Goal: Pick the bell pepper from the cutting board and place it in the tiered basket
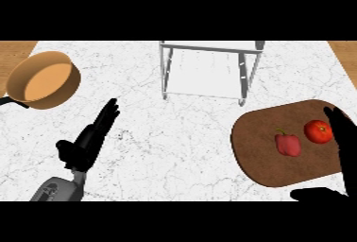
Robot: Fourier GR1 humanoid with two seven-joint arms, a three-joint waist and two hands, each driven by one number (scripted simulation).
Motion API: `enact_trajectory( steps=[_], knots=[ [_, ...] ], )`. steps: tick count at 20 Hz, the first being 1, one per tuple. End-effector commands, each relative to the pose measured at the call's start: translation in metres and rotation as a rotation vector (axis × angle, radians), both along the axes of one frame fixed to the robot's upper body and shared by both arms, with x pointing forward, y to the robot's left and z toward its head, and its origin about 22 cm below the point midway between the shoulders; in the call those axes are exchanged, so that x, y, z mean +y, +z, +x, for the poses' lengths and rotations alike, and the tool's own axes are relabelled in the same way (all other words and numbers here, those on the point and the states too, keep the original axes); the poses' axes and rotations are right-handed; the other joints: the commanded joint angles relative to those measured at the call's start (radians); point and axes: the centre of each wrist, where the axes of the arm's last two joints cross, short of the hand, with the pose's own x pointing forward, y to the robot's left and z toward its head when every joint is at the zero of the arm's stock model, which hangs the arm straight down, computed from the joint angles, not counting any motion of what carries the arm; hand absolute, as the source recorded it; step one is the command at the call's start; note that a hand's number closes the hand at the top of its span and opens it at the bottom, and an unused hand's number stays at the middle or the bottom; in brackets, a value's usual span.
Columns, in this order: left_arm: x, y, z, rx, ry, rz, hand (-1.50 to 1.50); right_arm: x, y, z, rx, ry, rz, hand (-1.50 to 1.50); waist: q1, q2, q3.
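The pepper (288, 144) lies on the board (261, 163), near its middle, with a round tomato (318, 131) just beside it toward the right. The board sits at the right side of the tabletop (181, 156). The basket (209, 71) stands at the far edge, in the middle, close to the board.

The right hand (342, 142) is at the right edge of the view, over the far right side of the board, beside the tomato. Its fingers (335, 118) look straight and spread away from the thumb (317, 194), and they hold nothing. It is not touching the pepper.

The left hand (87, 142) rests on the left, fingers straight and relaxed, near a pan (43, 80) (this pan has no part in the task).

I judge that the step in hand is the reach for the pepper, so the task is at its beginning. The next move calls for the right hand to come a little to the left, past the tomato, and to close round the pepper only. The tomato is very close, so it could be pushed or taken by mistake. After that comes a lift and a carry to the basket.
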Motion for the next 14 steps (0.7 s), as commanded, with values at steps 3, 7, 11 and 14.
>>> enact_trajectory(
  steps=[3, 7, 11, 14],
  knots=[
    [-0.007, -0.022, 0.002, -0.006, 0.007, 0.007, 0.00, -0.003, -0.027, 0.019, 0.126, -0.168, -0.030, -1.50, -0.001, 0.005, 0.001],
    [-0.017, -0.002, 0.007, -0.008, 0.004, 0.009, 0.00, -0.014, -0.035, 0.016, 0.138, -0.149, 0.020, -1.50, -0.005, 0.000, 0.002],
    [0.001, 0.014, 0.007, 0.001, -0.005, -0.006, 0.00, 0.021, -0.063, 0.028, 0.111, -0.138, 0.043, -1.50, 0.002, 0.001, 0.002],
    [0.000, -0.010, -0.002, 0.002, -0.001, 0.012, 0.00, 0.000, -0.071, 0.038, 0.141, -0.166, 0.012, -1.50, 0.001, 0.001, 0.001]
  ],
)
